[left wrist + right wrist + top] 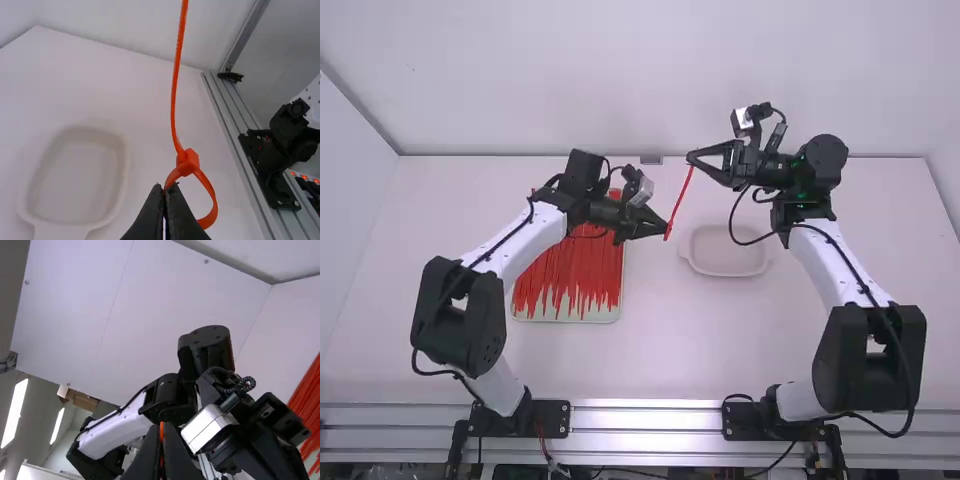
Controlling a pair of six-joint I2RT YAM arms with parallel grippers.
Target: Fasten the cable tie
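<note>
An orange-red cable tie (678, 198) hangs in the air between both grippers, above the table's middle. My left gripper (661, 223) is shut on the tie's small closed loop (200, 200), just below its head (188, 162). From the head the strap (175, 90) runs straight up. My right gripper (692, 158) is shut on the strap's upper end (161, 429), above and slightly right of the left gripper. In the right wrist view the left arm's wrist (200, 390) sits just beyond my shut fingers (150, 455).
A white tray (568, 317) under the left arm holds dozens of red cable ties (575, 270). A shallow white dish (686, 252) lies right of centre, below the right gripper; its rim (125, 165) lies beneath the tie. An aluminium rail (235, 130) borders the table.
</note>
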